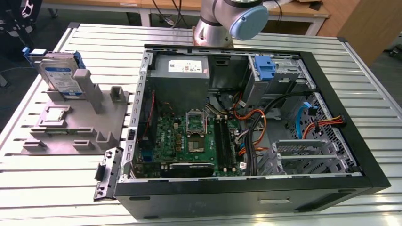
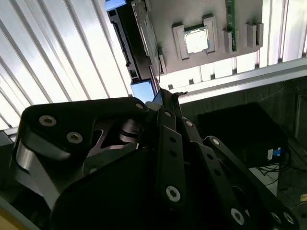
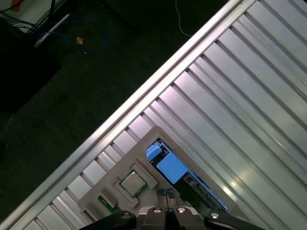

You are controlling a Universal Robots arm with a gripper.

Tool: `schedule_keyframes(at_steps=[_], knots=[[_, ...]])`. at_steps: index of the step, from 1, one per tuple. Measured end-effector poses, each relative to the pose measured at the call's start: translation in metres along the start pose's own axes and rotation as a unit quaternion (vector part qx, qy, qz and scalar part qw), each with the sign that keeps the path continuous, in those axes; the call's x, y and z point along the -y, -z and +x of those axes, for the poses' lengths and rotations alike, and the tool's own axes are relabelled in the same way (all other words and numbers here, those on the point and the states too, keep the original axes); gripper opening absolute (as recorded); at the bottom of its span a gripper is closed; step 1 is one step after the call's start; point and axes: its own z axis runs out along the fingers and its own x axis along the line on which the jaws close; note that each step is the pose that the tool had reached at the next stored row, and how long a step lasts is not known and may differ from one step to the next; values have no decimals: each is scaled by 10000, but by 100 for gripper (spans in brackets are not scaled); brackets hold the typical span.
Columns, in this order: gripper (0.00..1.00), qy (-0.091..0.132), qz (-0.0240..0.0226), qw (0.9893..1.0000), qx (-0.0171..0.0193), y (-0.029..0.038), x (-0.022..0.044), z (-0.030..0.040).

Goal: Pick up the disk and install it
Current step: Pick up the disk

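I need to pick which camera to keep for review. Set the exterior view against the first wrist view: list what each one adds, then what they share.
Exterior view: the open computer case with its motherboard and grey power-supply box, and the arm's base at the case's far side.
First wrist view: the gripper and the dark floor past the table edge.
Both: the disk standing upright in the grey fixture, a processor chip seated in that fixture, and the slatted table.

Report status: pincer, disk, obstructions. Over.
Pincer shut, empty, above the grey stand. Disk upright in that stand, outside the computer case, not yet picked. Nothing seen between pincer and disk.
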Motion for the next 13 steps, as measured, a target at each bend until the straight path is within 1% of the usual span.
schedule_keyframes(at_steps=[2, 4, 7, 10, 13], knots=[[10, 179, 2, 9998, -8, -3, 0, -1], [10, 359, 4, 9994, -17, -7, 0, 0], [10, 630, 11, 9980, -24, -19, 1, 0], [10, 766, 17, 9971, -26, -30, 1, 0], [10, 903, 28, 9959, -24, -61, 0, -3]])
